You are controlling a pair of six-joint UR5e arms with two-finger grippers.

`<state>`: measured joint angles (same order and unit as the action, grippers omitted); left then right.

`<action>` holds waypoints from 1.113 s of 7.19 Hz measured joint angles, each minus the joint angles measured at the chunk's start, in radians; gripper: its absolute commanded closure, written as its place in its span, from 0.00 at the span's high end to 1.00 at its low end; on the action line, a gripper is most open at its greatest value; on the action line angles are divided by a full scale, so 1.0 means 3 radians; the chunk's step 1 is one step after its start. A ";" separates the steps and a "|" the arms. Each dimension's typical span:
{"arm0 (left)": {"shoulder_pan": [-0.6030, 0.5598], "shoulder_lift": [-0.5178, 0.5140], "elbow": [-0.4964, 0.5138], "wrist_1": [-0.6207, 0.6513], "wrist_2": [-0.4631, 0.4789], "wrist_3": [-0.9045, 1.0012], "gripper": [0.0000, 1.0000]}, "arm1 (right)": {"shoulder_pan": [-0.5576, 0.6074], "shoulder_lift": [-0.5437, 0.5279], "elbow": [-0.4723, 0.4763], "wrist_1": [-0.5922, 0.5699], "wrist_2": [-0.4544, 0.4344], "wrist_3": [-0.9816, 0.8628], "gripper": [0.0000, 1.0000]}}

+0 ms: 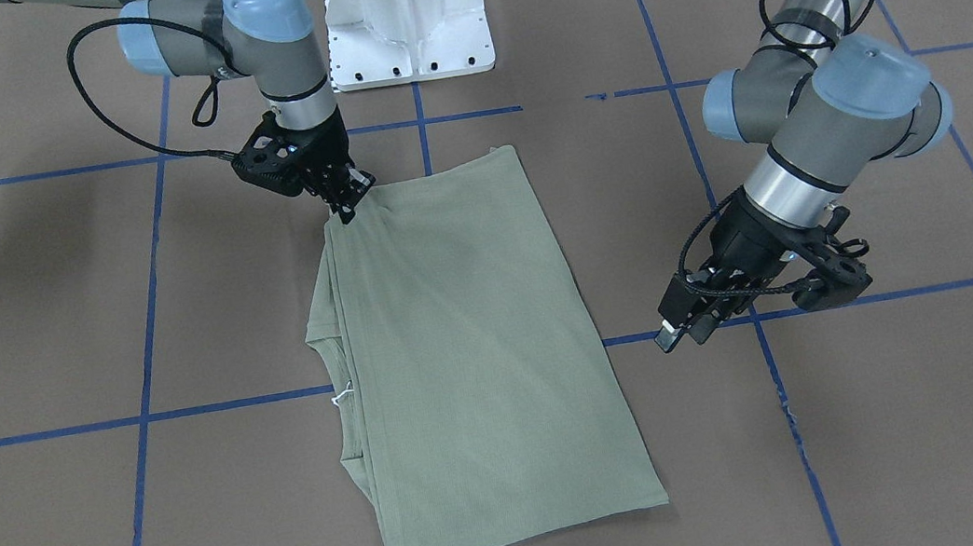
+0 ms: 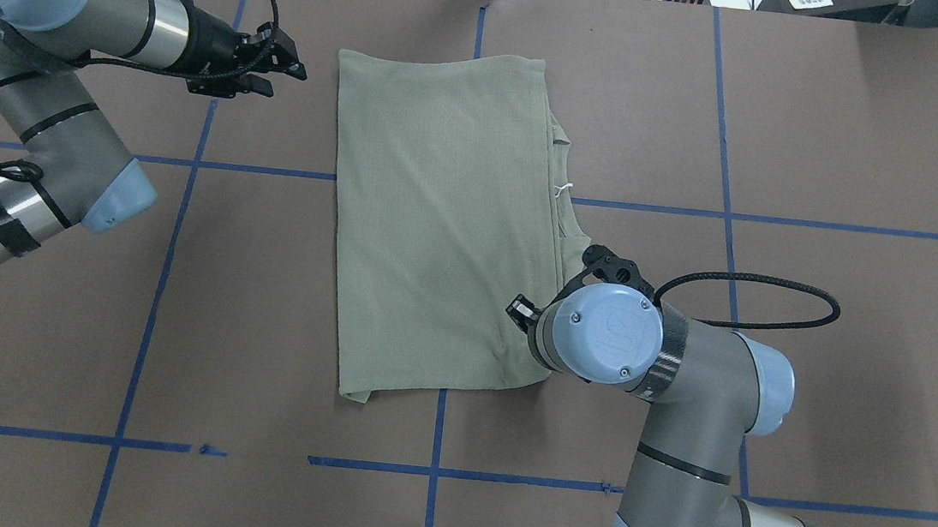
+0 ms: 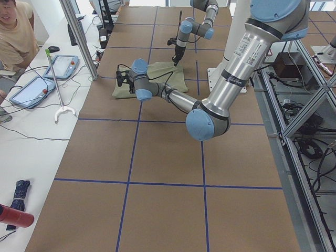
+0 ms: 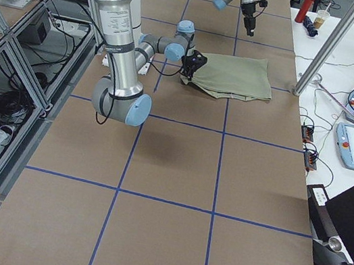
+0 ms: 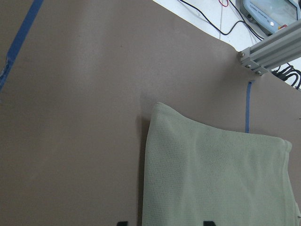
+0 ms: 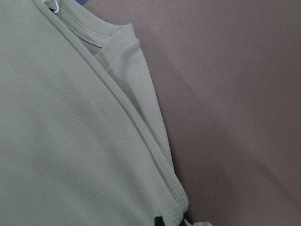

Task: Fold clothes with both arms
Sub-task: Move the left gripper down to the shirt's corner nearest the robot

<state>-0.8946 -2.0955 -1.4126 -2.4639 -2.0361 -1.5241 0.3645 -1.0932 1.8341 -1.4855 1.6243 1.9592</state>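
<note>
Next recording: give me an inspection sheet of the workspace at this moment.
Surface: brown table with a blue tape grid.
Job's things: sage shirt folded lengthwise, lying flat, collar at one long edge.
Clutter: nothing seen.
Grippers: right gripper shut on the shirt's corner nearest the base; left gripper open, off the shirt.
Cables: black cable loops at both wrists, clear of the shirt.
Surroundings: person at a side bench with tablets.
</note>
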 measured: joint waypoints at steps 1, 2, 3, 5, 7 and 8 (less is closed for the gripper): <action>0.0085 0.0056 -0.0144 0.0002 0.0012 -0.0207 0.62 | -0.0014 -0.0016 0.0066 -0.0010 0.0006 0.0055 0.00; 0.0211 0.0140 -0.0345 0.0025 0.0030 -0.0422 0.62 | -0.0047 -0.0040 0.0138 -0.0025 0.0002 0.0118 0.00; 0.0337 0.0219 -0.0569 0.0093 0.0042 -0.0611 0.63 | -0.0090 -0.0084 0.0214 -0.0035 -0.0010 0.0177 0.00; 0.0582 0.0376 -0.0973 0.0237 0.0081 -0.0886 0.64 | -0.0172 -0.0186 0.0380 -0.0063 -0.0026 0.0279 0.00; 0.0906 0.0534 -0.1264 0.0328 0.0351 -0.1076 0.65 | -0.0219 -0.0220 0.0437 -0.0140 -0.0037 0.0336 0.00; 0.1084 0.0563 -0.1399 0.0482 0.0526 -0.1133 0.65 | -0.0230 -0.0227 0.0446 -0.0154 -0.0039 0.0343 0.00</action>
<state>-0.5693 -1.9267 -1.8322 -2.3192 -1.8785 -1.8642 0.2954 -1.1613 1.9679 -1.5317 1.6125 2.0622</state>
